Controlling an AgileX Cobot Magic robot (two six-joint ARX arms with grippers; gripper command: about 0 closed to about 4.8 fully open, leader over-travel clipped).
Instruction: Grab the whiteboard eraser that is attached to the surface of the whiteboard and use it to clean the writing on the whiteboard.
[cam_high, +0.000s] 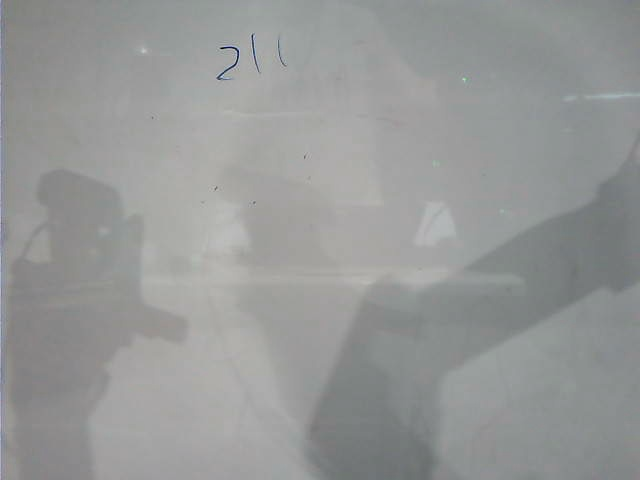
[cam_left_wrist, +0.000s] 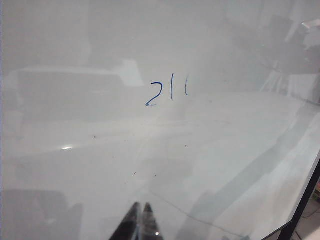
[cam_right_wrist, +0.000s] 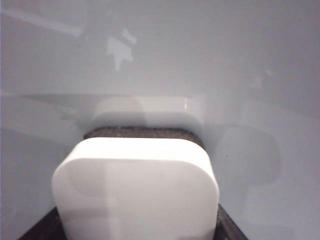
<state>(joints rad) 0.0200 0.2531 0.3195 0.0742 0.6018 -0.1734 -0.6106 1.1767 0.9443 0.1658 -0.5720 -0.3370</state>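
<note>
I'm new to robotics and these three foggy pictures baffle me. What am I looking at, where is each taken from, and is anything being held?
This is a two-armed robot. Each arm ends in a two-finger hand with a camera at its wrist. The exterior view looks at the whiteboard, which is glossy, so the grey shapes on it are reflections. The writing, a blue "211", sits near the top of that view. The left wrist view shows the same writing, with the left hand at the picture's edge, fingertips together and empty. The right wrist view looks over the right hand, whose dark fingers flank the whiteboard eraser. It appears gripped, with its black felt toward the board.
</note>
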